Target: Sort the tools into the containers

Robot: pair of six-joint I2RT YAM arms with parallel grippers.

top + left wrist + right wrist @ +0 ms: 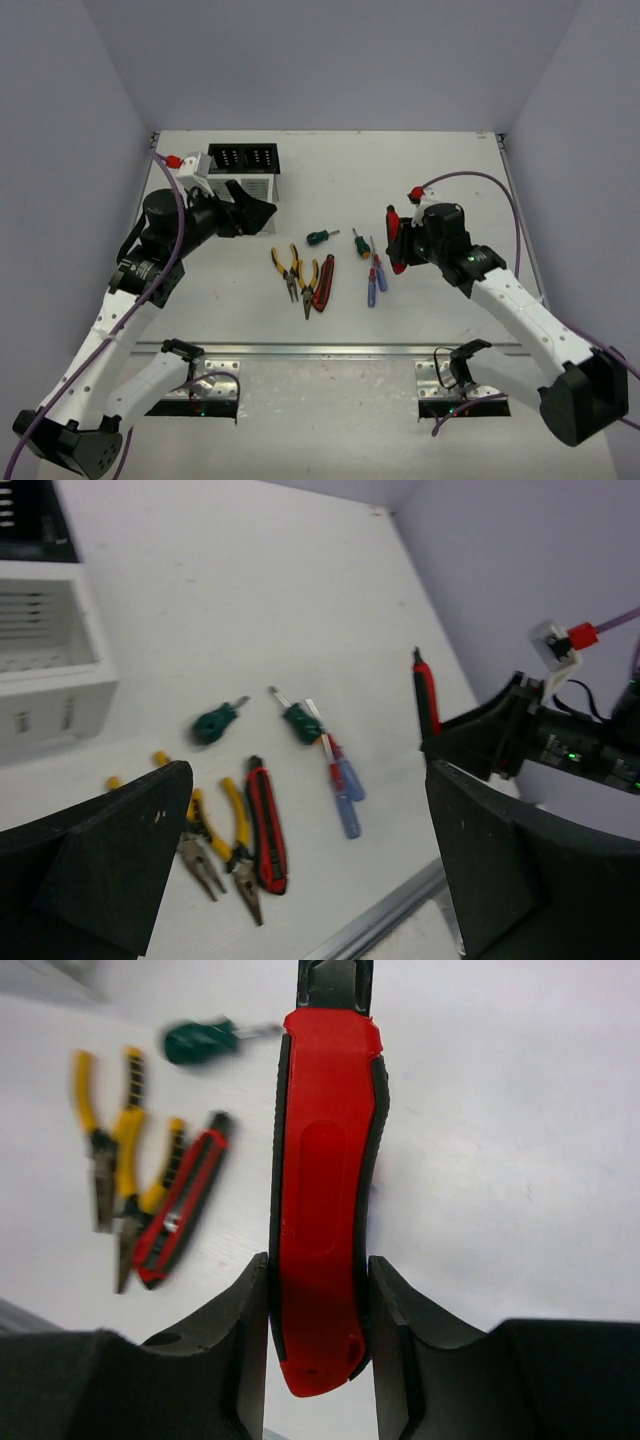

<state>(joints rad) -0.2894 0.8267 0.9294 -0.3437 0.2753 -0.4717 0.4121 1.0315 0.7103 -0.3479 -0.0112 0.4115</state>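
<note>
My right fingers (250, 1345) are clamped on a red-and-black cutter (322, 1190), held above the tabletop (430, 170). My left fingers (110, 865) are spread wide with nothing in them, near the white bin (50, 680). Two yellow pliers (293, 274), a second cutter (323, 283) and the screwdrivers (318, 237) lie on the tabletop between the arms.

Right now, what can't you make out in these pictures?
Red-and-black tool in the right claw: far end cut off by the right wrist view's top edge.
White bin: near side hidden by the left claw, top view.
Black bin: cropped by the left wrist view's corner; contents unseen.
Pliers: blurred, right wrist view.
</note>
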